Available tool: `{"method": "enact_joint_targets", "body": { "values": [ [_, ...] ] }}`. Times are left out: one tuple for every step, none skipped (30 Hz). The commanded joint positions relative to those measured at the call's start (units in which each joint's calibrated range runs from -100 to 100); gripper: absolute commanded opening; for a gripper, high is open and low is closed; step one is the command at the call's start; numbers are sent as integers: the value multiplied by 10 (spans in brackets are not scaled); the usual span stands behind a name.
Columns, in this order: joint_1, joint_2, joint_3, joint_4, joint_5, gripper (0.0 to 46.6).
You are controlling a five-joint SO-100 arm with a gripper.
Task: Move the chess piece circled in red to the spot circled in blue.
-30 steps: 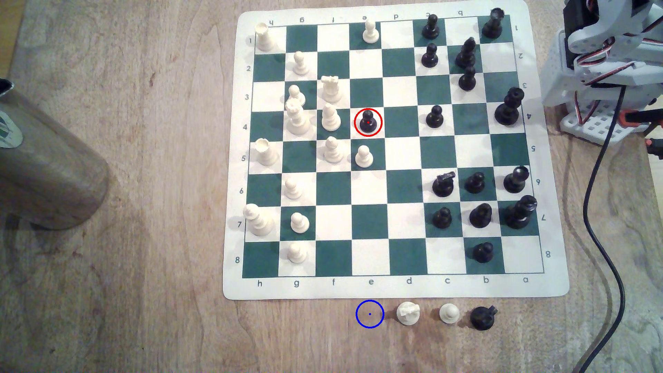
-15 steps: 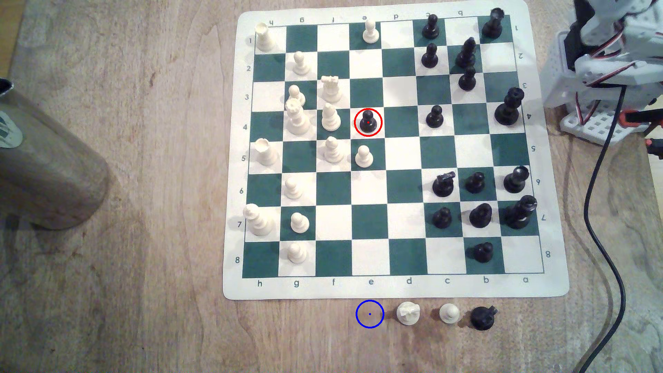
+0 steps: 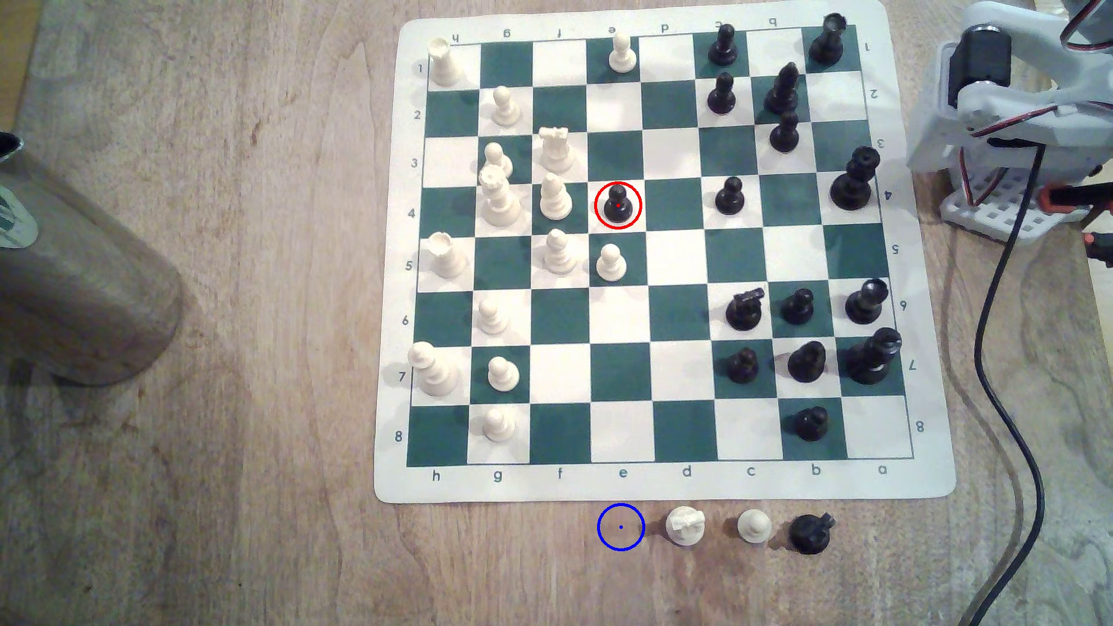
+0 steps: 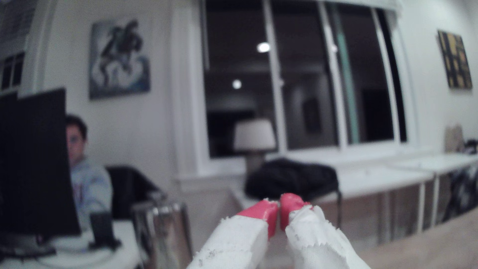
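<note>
The chess piece circled in red [image 3: 618, 204] is a small glossy black pawn standing upright on a white square near the middle of the green-and-white board [image 3: 680, 373]. The spot circled in blue [image 3: 621, 527] lies on bare wood just below the board's near edge, under column e. My arm [image 3: 1018, 102] sits folded at the exterior view's upper right, off the board and far from the pawn. In the wrist view my gripper [image 4: 278, 207] is shut, its two red fingertips [image 4: 261, 210] touching with nothing between them, pointed out at the room.
Cream pieces crowd the board's left half and black ones its right. A cream knight [image 3: 685, 525], a cream pawn [image 3: 754, 525] and a black knight [image 3: 810, 533] stand beside the blue ring. A metal cylinder [image 3: 78, 271] stands far left. A black cable [image 3: 994, 337] runs down the right.
The arm at the upper right has shifted and lifted, its black motor now showing more fully. No piece on the board has moved.
</note>
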Motion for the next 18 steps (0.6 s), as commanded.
{"method": "enact_joint_targets", "body": {
  "values": [
    [-8,2,-40,203,36,2],
    [-15,1,-36,221,36,2],
    [-22,2,-32,236,36,2],
    [-29,5,-26,247,36,6],
    [-44,9,-12,263,43,17],
    [-53,13,-6,270,44,26],
    [-64,23,-6,283,44,31],
    [-74,34,-6,294,44,36],
    [-95,59,-6,312,44,46],
    [-102,75,-8,319,43,50],
    [-109,95,-13,327,42,53],
    [-116,113,-16,330,39,57],
    [-121,131,-19,330,34,64],
    [-138,161,-32,336,25,96],
    [-147,172,-35,337,24,103],
    [-155,182,-38,336,24,106],
    [-161,195,-43,333,24,110],
    [-164,242,-70,333,18,109]
  ]
}}
